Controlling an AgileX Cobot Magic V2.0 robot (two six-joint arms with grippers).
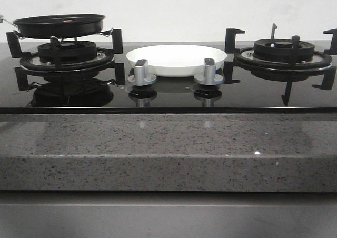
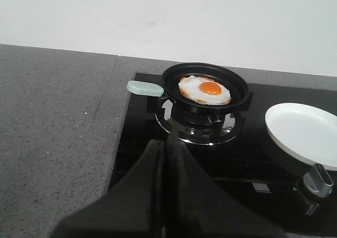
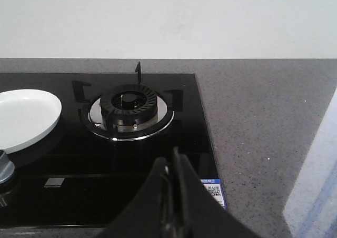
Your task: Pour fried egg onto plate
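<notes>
The fried egg (image 2: 205, 90), orange yolk and browned white edge, lies flat in a black frying pan (image 2: 239, 85) on the left burner. In the front view the pan (image 1: 59, 25) is seen side-on and only a sliver of the egg (image 1: 68, 21) shows. The pan's pale green handle (image 2: 145, 88) points away from the plate. The white plate (image 1: 176, 59) (image 2: 303, 132) (image 3: 23, 117) rests empty on the glass hob between the burners. My left gripper (image 2: 165, 143) is shut and empty, short of the pan. My right gripper (image 3: 172, 156) is shut and empty, short of the right burner (image 3: 129, 107).
Two silver knobs (image 1: 141, 72) (image 1: 209, 72) stand in front of the plate. The right burner (image 1: 283, 51) has raised black grate prongs. A grey speckled stone counter (image 1: 168, 148) surrounds the black glass hob (image 1: 168, 93). A blue QR sticker (image 3: 213, 188) sits at the hob's near right corner.
</notes>
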